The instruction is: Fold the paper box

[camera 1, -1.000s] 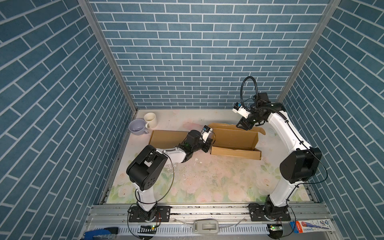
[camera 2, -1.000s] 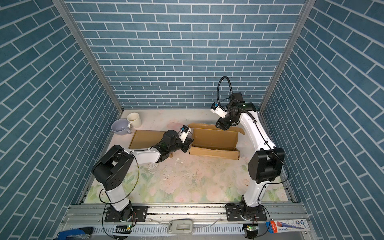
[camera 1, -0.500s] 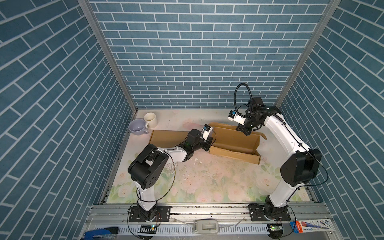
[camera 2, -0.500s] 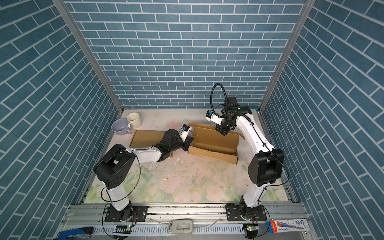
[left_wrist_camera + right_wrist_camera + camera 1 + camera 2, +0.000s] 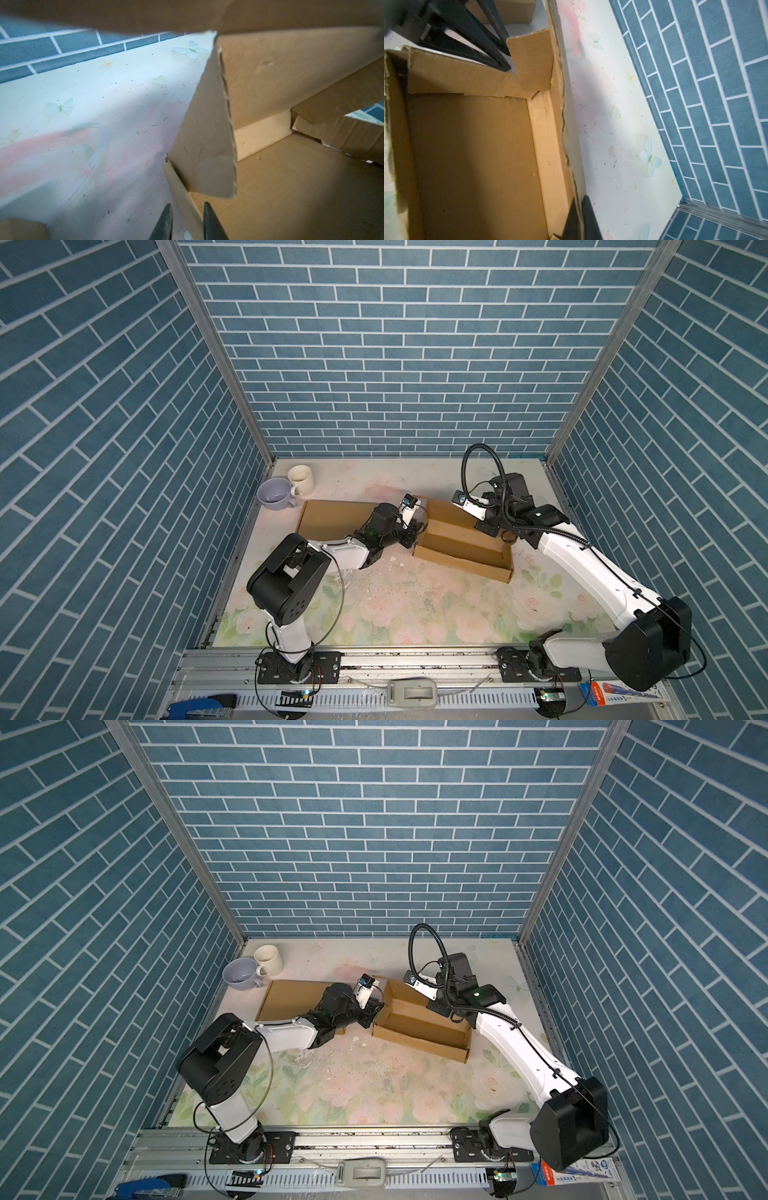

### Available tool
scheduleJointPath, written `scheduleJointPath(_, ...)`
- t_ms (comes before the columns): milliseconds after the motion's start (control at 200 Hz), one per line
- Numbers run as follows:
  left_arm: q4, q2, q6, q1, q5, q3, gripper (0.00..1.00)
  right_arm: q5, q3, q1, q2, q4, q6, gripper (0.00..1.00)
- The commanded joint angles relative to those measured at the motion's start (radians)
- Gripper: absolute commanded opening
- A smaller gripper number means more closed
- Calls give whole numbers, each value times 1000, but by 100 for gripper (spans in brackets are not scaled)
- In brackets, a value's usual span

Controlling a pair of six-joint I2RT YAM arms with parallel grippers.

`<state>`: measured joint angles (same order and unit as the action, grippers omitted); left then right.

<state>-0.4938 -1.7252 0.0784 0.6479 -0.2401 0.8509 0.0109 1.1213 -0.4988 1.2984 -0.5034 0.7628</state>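
Pinching paper box: right jaws; left jaws narrow, seemingly loose | purple cup nearby

A robotics lab cell: brick-print panels enclose 2 robot arms bolted to a rail.

The paper box is looking like matt brown corrugated cardboard, with its edges fraying rough. The table mat is showing a smooth, faintly shiny print, and the cream mug is gleaming like glazed ceramic.
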Motion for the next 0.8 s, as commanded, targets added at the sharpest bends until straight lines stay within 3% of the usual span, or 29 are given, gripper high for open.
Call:
scheduleJointPath(0, 54, 96, -3, 2, 33, -43, 35, -98, -85, -55, -34, 86, -32, 0)
scheduleJointPath(215, 136, 290, 42, -34, 113, -120, 38, -248, -224, -184, -94, 170, -25, 0)
scheduleJointPath(390, 323, 474, 86, -132, 166, -121, 38, -346, -325, -301, -128, 245, -8, 0)
scheduleJointPath(465, 371, 516, 89, -167, 125, -92, 39, -353, -348, -331, -135, 241, -19, 8)
scheduleJointPath(660, 488, 399, 68, -156, -82, 120, 43, -331, -350, -377, -163, 139, -99, 28)
scheduleJointPath(795, 503, 243, 46, -78, -154, 238, 43, -222, -345, -379, -181, 60, -188, 38)
